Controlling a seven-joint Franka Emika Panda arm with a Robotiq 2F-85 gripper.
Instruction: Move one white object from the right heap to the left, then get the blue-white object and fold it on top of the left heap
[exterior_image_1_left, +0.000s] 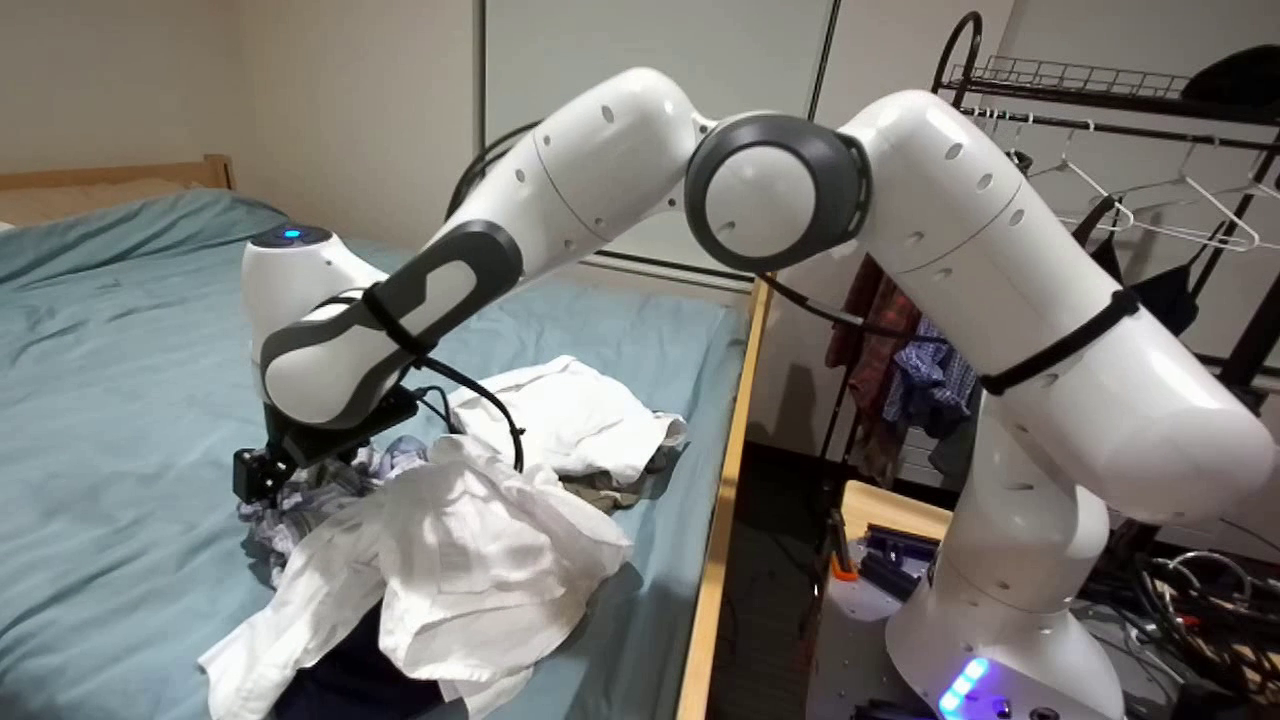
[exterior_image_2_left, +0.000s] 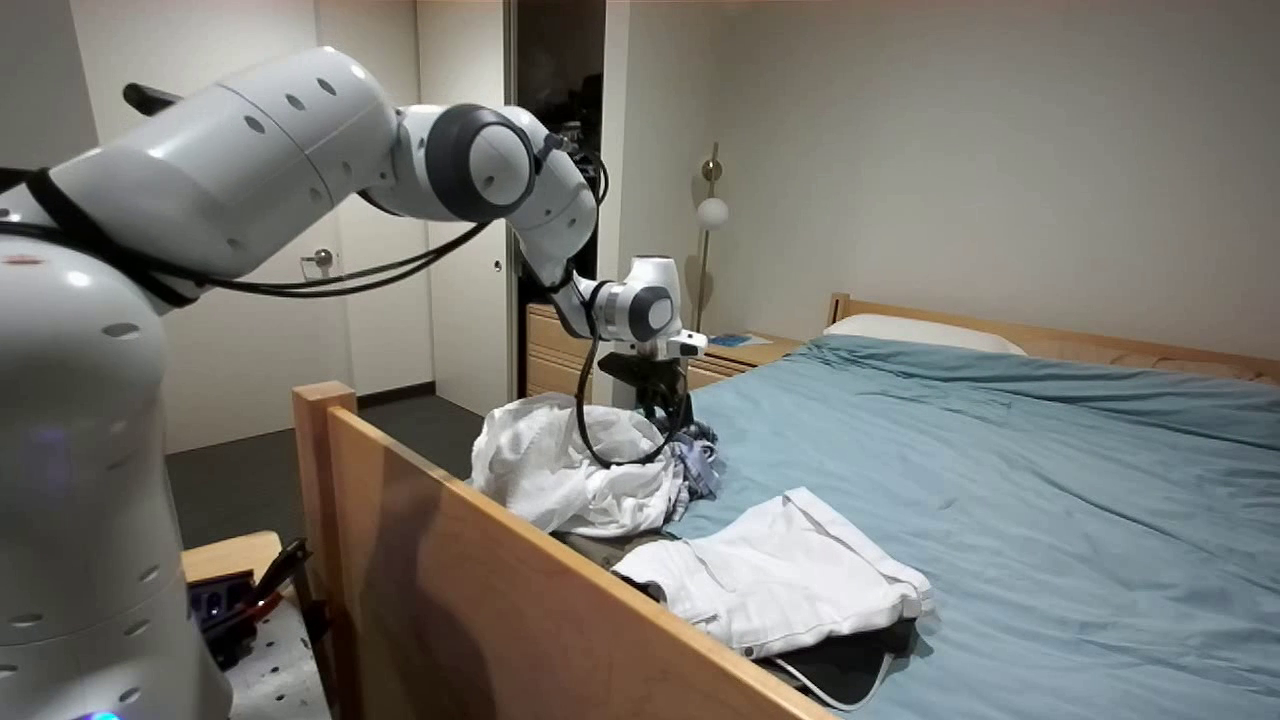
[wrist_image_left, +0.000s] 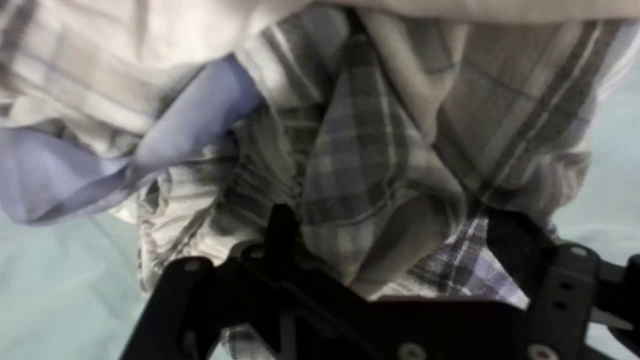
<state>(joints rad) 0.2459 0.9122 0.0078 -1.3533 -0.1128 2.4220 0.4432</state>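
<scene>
The blue-white plaid cloth (exterior_image_1_left: 305, 505) lies crumpled on the bed, partly under a crumpled white cloth (exterior_image_1_left: 500, 560). The plaid cloth (exterior_image_2_left: 700, 462) and the crumpled white cloth (exterior_image_2_left: 565, 470) also show in an exterior view. A flatter white cloth (exterior_image_2_left: 785, 580) lies on a separate heap with dark and olive cloth beneath; it also shows in an exterior view (exterior_image_1_left: 560, 415). My gripper (exterior_image_2_left: 668, 405) points down into the plaid cloth. In the wrist view, the gripper (wrist_image_left: 400, 227) has its fingers wide apart, with folds of plaid cloth (wrist_image_left: 350, 160) between them. The fingertips are partly buried.
Both heaps lie on the blue bed sheet (exterior_image_1_left: 100, 420). A wooden bed board (exterior_image_2_left: 480, 560) stands between the robot base and the bed. Navy cloth (exterior_image_1_left: 355, 665) shows under the crumpled white cloth. A black cable (exterior_image_1_left: 490, 400) hangs from the arm over the heap.
</scene>
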